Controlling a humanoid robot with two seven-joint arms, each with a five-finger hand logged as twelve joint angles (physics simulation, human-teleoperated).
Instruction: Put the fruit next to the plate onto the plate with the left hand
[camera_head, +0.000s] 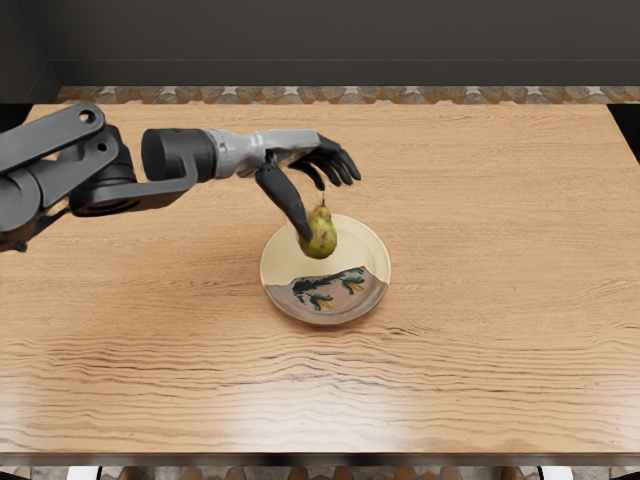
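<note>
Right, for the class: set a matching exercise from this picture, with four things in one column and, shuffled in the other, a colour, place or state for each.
Column one:
1. pear
2. plate
3. left hand
4. table

Column two:
A. brown wood grain
B. yellow-green, at the far half of the plate
C. cream, with a painted patch at its near rim
D. dark fingers spread, thumb pointing down beside the fruit

Pairs: 1-B, 2-C, 3-D, 4-A
</note>
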